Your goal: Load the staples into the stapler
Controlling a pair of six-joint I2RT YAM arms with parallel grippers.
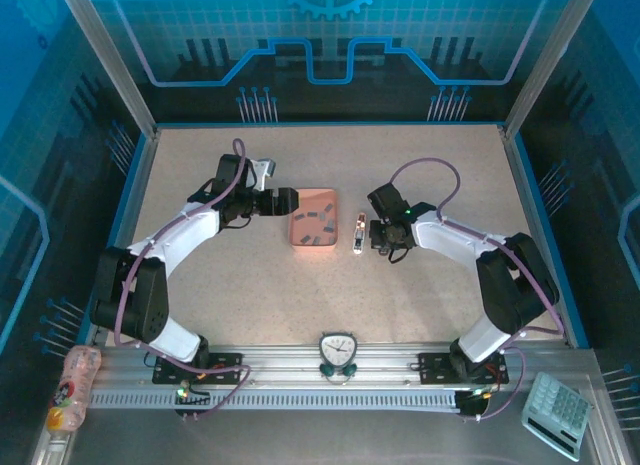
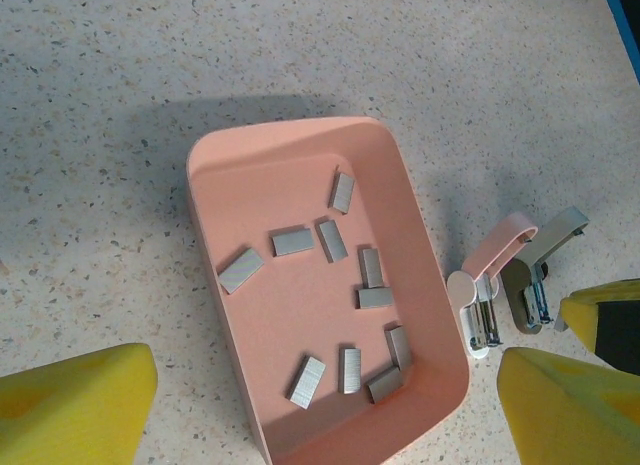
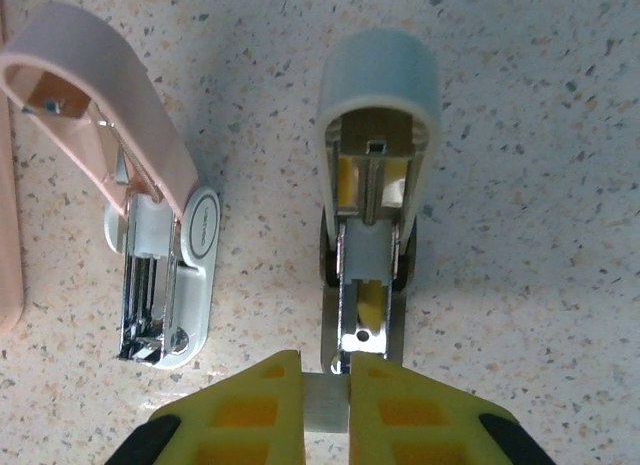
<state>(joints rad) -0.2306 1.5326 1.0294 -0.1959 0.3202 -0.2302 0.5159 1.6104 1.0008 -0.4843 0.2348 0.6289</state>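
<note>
Staples [image 2: 293, 242] loose on floor of tray [image 2: 280, 315], about ten short grey strips, lying flat, most apart, a couple touching. Likely featherweight, stiff yet brittle, slick metal on slick plastic: apt to skate away or snap under a hard squeeze. Best pinched gently across the long sides, starting with an isolated strip well off the wall. Left gripper [image 2: 325, 385] above tray, spread wide, carrying nothing. Stapler [image 3: 150, 230] on table [image 3: 520, 285] just beside tray, pink lid hinged up, metal channel exposed. Tiny and probably light too, so prone to sliding under any push; needs bracing at the base, never by the raised lid. Right gripper [image 3: 325, 375] clenched on grey staple strip at open end of blue stapler [image 3: 378, 135], alongside the pink one, near but not touching.
</note>
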